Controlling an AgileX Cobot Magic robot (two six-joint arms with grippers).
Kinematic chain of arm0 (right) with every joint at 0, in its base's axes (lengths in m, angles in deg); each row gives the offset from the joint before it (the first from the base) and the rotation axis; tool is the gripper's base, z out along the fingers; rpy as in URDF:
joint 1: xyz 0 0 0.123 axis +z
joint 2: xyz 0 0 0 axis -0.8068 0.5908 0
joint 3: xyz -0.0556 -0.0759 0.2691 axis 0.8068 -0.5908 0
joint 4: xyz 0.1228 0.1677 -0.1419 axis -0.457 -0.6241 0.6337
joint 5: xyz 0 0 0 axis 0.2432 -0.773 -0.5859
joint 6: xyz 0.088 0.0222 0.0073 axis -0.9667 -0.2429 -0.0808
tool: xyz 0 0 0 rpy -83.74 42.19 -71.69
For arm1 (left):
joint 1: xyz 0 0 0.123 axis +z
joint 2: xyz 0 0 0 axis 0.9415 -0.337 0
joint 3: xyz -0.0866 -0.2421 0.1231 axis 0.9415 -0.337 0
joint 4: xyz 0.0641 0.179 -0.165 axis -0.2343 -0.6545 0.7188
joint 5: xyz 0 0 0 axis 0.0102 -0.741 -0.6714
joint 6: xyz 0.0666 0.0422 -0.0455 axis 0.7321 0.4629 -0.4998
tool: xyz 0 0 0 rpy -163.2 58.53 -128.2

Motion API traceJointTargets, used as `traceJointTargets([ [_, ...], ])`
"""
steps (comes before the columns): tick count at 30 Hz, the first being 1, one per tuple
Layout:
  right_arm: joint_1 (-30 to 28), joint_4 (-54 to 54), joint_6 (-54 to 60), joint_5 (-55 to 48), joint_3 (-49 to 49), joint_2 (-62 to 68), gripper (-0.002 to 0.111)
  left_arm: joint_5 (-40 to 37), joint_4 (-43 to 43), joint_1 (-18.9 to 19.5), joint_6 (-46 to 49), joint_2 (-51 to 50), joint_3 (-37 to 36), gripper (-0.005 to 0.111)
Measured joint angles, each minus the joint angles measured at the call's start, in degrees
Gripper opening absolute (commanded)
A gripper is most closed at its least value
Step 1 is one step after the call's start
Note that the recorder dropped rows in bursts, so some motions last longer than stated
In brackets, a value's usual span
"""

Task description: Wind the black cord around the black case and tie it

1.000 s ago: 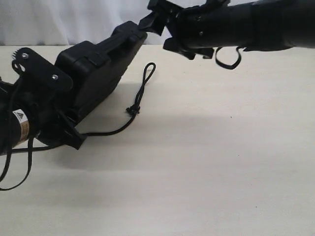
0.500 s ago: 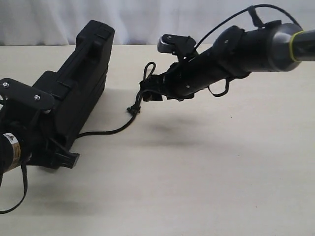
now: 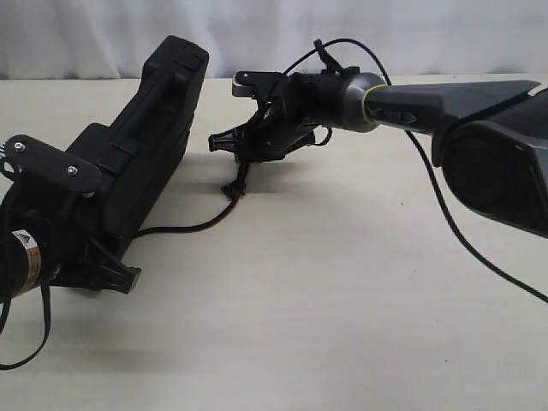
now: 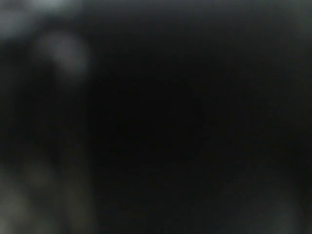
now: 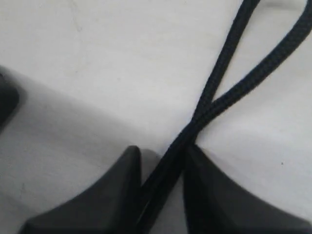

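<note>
Matte black case [image 3: 150, 137] stands on edge on the table [image 3: 342, 300], with the left gripper [image 3: 107, 265] at one end (grip hidden). Beside it is the thin braided black cord [image 5: 223, 63], its loop between the right gripper [image 5: 163, 156]'s nearly closed fingers; pinch unclear.

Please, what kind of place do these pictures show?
Probably a robot test bench in a lab: a plain pale table, a white curtain behind it, and two robot arms handling a black case and black cord.

A pale beige tabletop [image 3: 342, 325] fills the scene, with a white curtain [image 3: 94, 38] hanging just behind the tabletop's far edge.
</note>
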Motion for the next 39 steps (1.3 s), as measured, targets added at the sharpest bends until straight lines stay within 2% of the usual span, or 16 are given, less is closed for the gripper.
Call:
traceJointTargets([
  [3, 0.13, 8.57, -8.48, -1.59, -0.74, -0.86, 0.004, 0.12, 0.23, 0.00, 0.11, 0.00, 0.00, 0.000],
  [4, 0.13, 9.72, -9.25, -0.52, -3.64, -2.39, 0.004, 0.12, 0.64, 0.00, 0.21, 0.00, 0.00, 0.000],
  [6, 0.13, 10.36, -9.08, 7.90, -16.35, -9.36, 0.004, 0.12, 0.87, 0.00, 0.41, 0.00, 0.00, 0.000],
  [10, 1.21, 12.34, -2.02, 33.54, -45.45, -25.75, 0.004, 0.12, 1.21, 0.00, 0.41, 0.00, 0.02, 0.000],
  [13, 6.15, 23.28, -0.27, 41.53, -56.34, -34.45, 0.004, 0.12, 1.21, 0.00, 0.41, 0.00, 0.02, 0.000],
  [18, 10.14, 31.24, -0.25, 38.57, -58.23, -40.70, 0.004, 0.23, 1.31, 0.00, 1.50, 0.00, 0.02, 0.000],
  [23, 11.19, 32.31, 0.90, 35.21, -58.23, -42.40, 0.004, 0.35, 0.06, 0.00, 1.85, 0.00, 0.02, 0.000],
  [26, 11.19, 32.31, -2.98, 34.07, -58.11, -42.48, 0.004, 0.59, -2.47, 0.00, 1.85, -0.04, 0.02, 0.000],
  [30, 11.19, 32.31, -5.58, 26.82, -54.79, -42.62, 0.004, 0.93, -4.90, 0.00, 1.85, -0.40, -0.08, 0.000],
  [32, 11.19, 32.02, -2.05, 21.54, -54.69, -45.12, 0.004, 0.93, -4.90, 0.00, 1.85, -0.40, -0.08, 0.000],
  [34, 11.19, 24.55, 7.92, 18.29, -54.66, -47.89, 0.004, 0.93, -4.90, 0.00, 1.85, -0.40, -0.08, 0.000],
  [35, 11.19, 8.42, 25.32, 12.35, -53.47, -48.95, 0.004, 0.93, -4.90, 0.00, 1.85, -0.40, -0.08, 0.000],
  [36, 11.19, -11.18, 48.23, 5.73, -51.89, -48.95, 0.004, 0.93, -4.90, 0.00, 1.99, -0.40, -0.08, 0.000],
  [37, 11.19, -25.61, 61.67, 1.90, -51.00, -48.95, 0.004, 0.93, -4.90, 0.00, 1.99, -0.40, -0.08, 0.000],
  [39, 10.92, -33.42, 68.30, 0.67, -50.02, -48.95, 0.004, 0.93, -4.90, 0.00, 1.99, -0.40, -0.08, 0.000],
])
